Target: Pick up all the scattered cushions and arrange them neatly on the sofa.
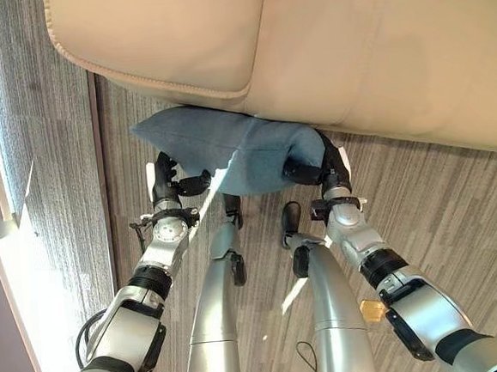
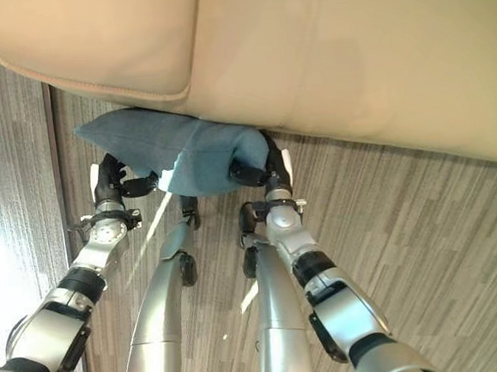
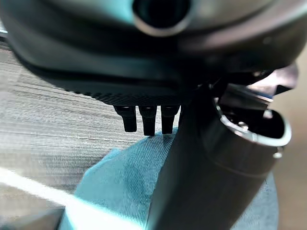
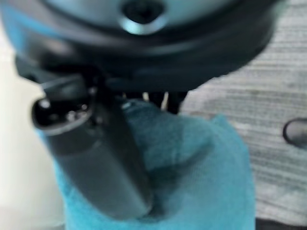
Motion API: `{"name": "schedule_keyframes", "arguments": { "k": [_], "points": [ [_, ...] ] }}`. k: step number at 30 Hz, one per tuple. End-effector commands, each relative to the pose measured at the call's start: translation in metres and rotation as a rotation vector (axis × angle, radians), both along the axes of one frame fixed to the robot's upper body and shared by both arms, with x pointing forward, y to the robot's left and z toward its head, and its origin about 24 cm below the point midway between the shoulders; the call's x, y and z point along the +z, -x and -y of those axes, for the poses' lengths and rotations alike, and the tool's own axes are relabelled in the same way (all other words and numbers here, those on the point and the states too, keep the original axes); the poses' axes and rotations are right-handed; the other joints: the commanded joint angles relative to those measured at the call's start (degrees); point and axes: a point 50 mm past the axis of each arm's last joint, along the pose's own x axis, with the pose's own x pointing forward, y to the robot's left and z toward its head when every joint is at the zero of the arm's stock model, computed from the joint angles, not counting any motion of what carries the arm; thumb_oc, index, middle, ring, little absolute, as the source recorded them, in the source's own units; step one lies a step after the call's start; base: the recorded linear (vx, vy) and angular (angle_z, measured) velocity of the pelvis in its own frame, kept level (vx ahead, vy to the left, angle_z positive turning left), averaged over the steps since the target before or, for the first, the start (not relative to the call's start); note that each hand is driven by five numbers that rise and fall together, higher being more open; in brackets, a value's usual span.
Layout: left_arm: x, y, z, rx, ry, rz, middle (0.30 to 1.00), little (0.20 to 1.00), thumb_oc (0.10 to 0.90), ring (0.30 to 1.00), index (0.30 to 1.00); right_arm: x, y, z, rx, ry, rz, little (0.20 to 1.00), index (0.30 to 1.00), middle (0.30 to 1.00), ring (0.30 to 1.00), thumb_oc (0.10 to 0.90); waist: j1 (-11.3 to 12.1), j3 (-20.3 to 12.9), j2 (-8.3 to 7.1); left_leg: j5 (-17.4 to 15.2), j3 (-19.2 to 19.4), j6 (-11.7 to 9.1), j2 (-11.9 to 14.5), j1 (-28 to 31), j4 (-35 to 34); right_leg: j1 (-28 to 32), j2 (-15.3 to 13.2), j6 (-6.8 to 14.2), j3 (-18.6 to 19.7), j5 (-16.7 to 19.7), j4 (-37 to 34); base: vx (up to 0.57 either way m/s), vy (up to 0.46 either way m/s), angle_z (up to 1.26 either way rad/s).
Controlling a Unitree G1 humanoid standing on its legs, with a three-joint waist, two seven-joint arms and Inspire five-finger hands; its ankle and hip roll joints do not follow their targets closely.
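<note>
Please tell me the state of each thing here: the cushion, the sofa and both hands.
Blue cushion: held off the floor between both hands, against the sofa's front edge.
Sofa: beige, no cushion on its visible seat.
Left hand: thumb curled onto the cushion.
Right hand: thumb pressed into the cushion, gripping it.

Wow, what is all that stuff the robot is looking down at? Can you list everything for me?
cushion: one, blue-teal, held between the two robot hands just in front of the sofa's front edge, above the floor.
sofa: one, cream leather with piped seams, across the top of the head views.
floor: one, grey-brown striped carpet, under everything, with a bright patch of sunlight at the robot's left.
small tan object: one, on the floor beside the right arm; too small to identify.
left robot hand: one, dark, thumb pinching the cushion's left end.
right robot hand: one, dark, thumb pressed into the cushion's right end.
</note>
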Motion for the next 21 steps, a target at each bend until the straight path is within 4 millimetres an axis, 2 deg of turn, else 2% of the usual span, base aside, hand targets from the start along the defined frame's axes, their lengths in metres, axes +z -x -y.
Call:
{"name": "schedule_keyframes", "arguments": {
  "k": [1,5,10,11,12,15,16,17,21],
  "points": [
    [0.033,0.000,0.052,-0.200,0.022,0.193,0.300,0.300,0.400,0.300,0.300,0.043,0.007,-0.051,0.201,-0.120,0.242,0.300,0.300,0.300,0.300,0.400,0.11,-3.59,1.36,-10.32,-0.97,-1.41,0.59,3.53,1.72,1.08,-2.18,5.75,4.18,5.12,-8.94,-0.01,-0.039,0.05],
    [0.039,0.003,0.057,-0.227,0.062,0.230,0.300,0.300,0.400,0.300,0.300,0.043,0.011,-0.045,0.195,-0.112,0.265,0.300,0.300,0.300,0.300,0.400,-0.12,-3.60,1.15,-9.58,-1.00,-1.83,0.40,5.11,-0.08,2.44,-1.77,5.93,4.04,5.84,-10.53,-0.01,-0.017,0.02],
    [0.034,0.010,0.054,-0.233,0.086,0.236,0.300,0.300,0.400,0.300,0.300,0.027,0.020,-0.031,0.164,-0.150,0.244,0.300,0.300,0.300,0.300,0.400,-0.33,-4.15,1.07,-9.02,-1.00,-2.01,0.27,8.66,-2.15,5.47,-1.11,6.23,3.73,6.73,-12.37,-0.01,-0.016,0.00],
    [0.026,0.015,0.053,-0.238,0.119,0.224,0.300,0.300,0.400,0.300,0.300,0.016,0.026,-0.025,0.150,-0.177,0.218,0.300,0.300,0.300,0.300,0.400,-0.49,-4.59,1.05,-8.83,-1.07,-2.18,0.13,11.12,-3.26,7.58,-0.89,6.33,3.49,7.14,-13.39,-0.02,-0.036,0.00],
    [0.026,0.015,0.053,-0.238,0.119,0.223,0.300,0.300,0.400,0.300,0.300,0.015,0.026,-0.025,0.150,-0.177,0.217,0.300,0.300,0.300,0.300,0.400,-0.49,-4.55,1.06,-8.79,-1.08,-2.18,0.13,11.30,-3.36,7.76,-0.88,6.33,3.47,7.17,-13.47,-0.02,-0.039,-0.01],
    [0.010,0.025,0.055,-0.255,0.173,0.188,0.300,0.300,0.400,0.300,0.300,-0.006,0.037,-0.018,0.135,-0.229,0.160,0.300,0.300,0.300,0.300,0.400,-0.85,-5.01,0.97,-8.71,-1.10,-2.36,-0.05,15.99,-4.99,12.24,-0.59,6.37,2.98,7.60,-15.35,0.01,-0.024,0.00],
    [-0.006,0.035,0.057,-0.280,0.207,0.146,0.300,0.300,0.400,0.300,0.300,-0.026,0.048,-0.013,0.127,-0.246,0.102,0.300,0.300,0.300,0.300,0.400,-1.23,-5.29,0.69,-8.79,-1.30,-2.50,-0.25,20.26,-6.30,16.19,-0.48,6.46,2.72,8.00,-16.98,0.03,-0.034,-0.04],
    [-0.006,0.035,0.057,-0.280,0.207,0.145,0.300,0.300,0.400,0.300,0.300,-0.026,0.048,-0.013,0.127,-0.246,0.101,0.300,0.300,0.300,0.300,0.400,-1.23,-5.19,0.70,-8.77,-1.32,-2.51,-0.24,20.50,-6.40,16.44,-0.47,6.46,2.70,8.03,-17.08,0.03,-0.018,-0.06],
    [-0.035,0.055,0.060,-0.320,0.251,0.053,0.300,0.300,0.400,0.300,0.300,-0.057,0.071,-0.004,0.114,-0.262,0.011,0.300,0.300,0.300,0.300,0.400,-2.32,-5.20,0.00,-9.11,-0.73,-2.91,-0.50,29.40,-8.71,25.17,-0.31,6.80,2.15,8.72,-20.38,0.04,-0.006,-0.06]
  ]
}}
